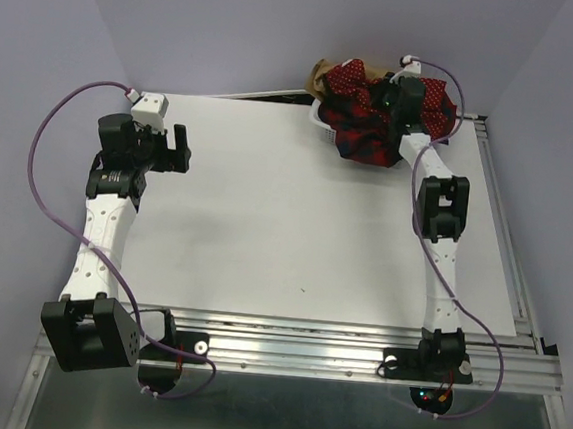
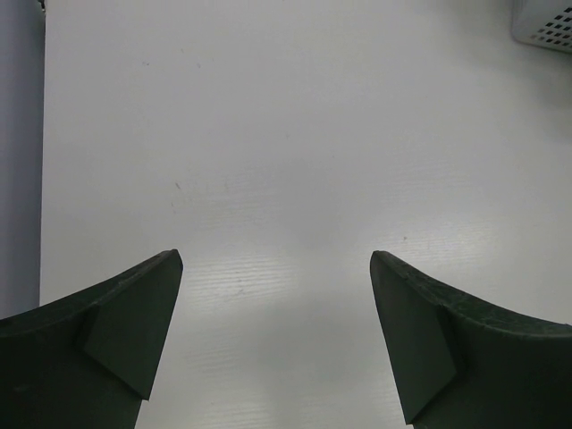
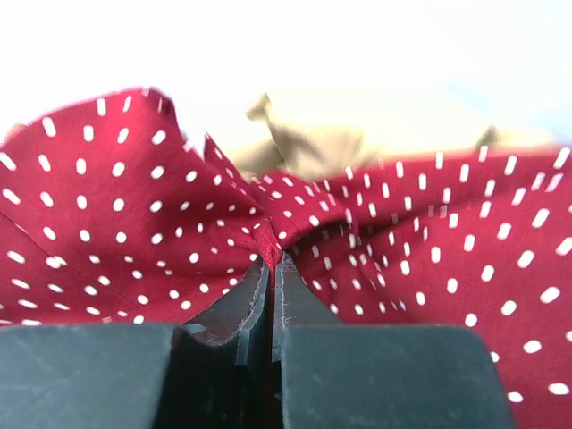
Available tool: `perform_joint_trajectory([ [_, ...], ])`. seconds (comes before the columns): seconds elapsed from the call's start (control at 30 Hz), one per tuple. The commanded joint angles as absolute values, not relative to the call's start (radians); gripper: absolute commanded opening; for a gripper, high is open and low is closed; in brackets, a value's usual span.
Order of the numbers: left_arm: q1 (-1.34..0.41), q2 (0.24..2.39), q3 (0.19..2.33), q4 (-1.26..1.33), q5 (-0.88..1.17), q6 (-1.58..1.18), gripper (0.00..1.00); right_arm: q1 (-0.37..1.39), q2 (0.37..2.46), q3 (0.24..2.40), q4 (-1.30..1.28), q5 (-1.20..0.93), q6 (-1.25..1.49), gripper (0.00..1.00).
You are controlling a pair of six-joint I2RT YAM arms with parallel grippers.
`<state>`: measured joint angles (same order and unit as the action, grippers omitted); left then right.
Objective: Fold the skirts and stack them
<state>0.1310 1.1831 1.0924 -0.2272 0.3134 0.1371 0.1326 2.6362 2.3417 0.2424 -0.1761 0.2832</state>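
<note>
Right wrist view: right hand (image 3: 273,261) pinches a pucker of the red dotted skirt (image 3: 116,206), heaped with the plaid skirt (image 1: 368,143) and tan skirt (image 3: 340,134) at the desk's (image 1: 286,225) 1 o'clock corner; left hand (image 2: 275,259) spread at 10 o'clock; pickup step, next probably a lift clear toward mid-desk.

Frame corner at 1 o'clock is cutting off the basket (image 2: 547,25) in left wrist view. From the top, dotted skirt (image 1: 351,78) and plaid skirt (image 1: 368,141) are burying it, with only a rim sliver showing at 9 o'clock. The tan skirt (image 3: 340,134) is blurring at 12 o'clock, mostly lying behind dotted skirt. The right gripper (image 3: 273,262) is showing over the dotted skirt from the top. Bottom edge is clipping the left gripper (image 2: 275,259).
</note>
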Motion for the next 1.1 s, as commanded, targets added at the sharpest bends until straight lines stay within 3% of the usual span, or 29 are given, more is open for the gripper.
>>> perform_joint_trajectory([
  [0.0, 0.13, 1.155, 1.098, -0.169, 0.327, 0.137, 0.99, 0.138, 2.409, 2.364, 0.33, -0.153, 0.25, 0.01],
  [0.43, 0.132, 1.111, 1.103, -0.124, 0.307, 0.109, 0.99, 0.138, 2.12, 2.328, 0.321, -0.271, 0.27, 0.01],
  [0.6, 0.149, 1.12, 1.152, -0.149, 0.305, 0.089, 0.99, 0.138, 2.037, 2.321, 0.288, -0.457, 0.371, 0.01],
  [0.83, 0.262, 1.163, 1.235, -0.207, 0.449, 0.054, 0.99, 0.261, 1.954, 2.224, 0.27, -0.659, 0.416, 0.01],
  [1.07, 0.334, 1.147, 1.258, -0.216, 0.563, 0.08, 0.99, 0.391, 1.957, 2.304, 0.252, -0.713, 0.437, 0.01],
])
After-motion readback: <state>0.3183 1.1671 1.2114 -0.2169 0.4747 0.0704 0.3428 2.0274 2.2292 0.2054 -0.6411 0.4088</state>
